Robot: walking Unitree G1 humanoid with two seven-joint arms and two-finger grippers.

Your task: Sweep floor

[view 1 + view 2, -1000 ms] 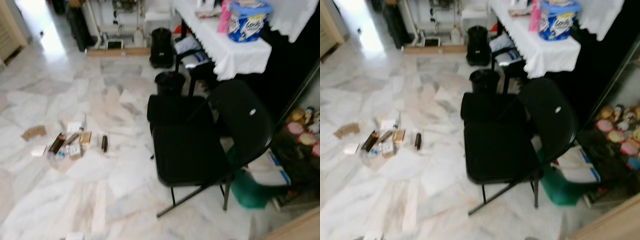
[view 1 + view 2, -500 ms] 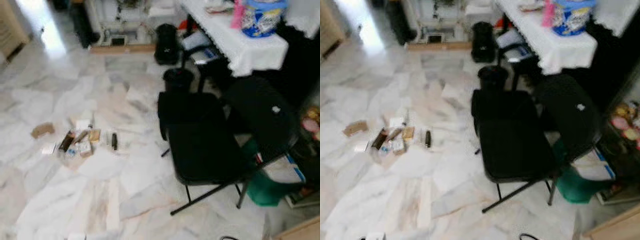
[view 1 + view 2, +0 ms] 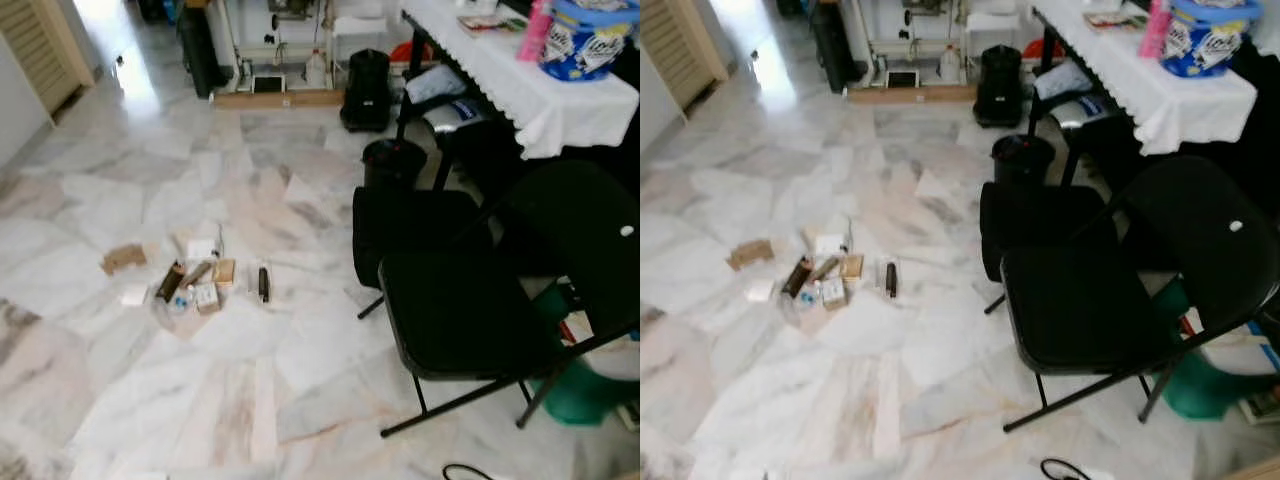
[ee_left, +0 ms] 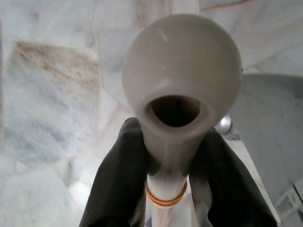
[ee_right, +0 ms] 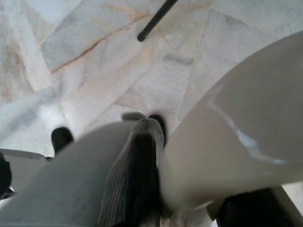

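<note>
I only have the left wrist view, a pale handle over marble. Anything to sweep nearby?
Observer: Yes, a litter pile of small boxes and wrappers lies on the floor, ahead toward the robot's left.
Operator: Left claw has the handle clamped. Any obstacle near the pile?
Observer: A black folding chair stands to its right, apart from it.
Operator: And the right claw?
Observer: One black finger lies against a curved cream plastic piece; the grip is unclear.
</note>
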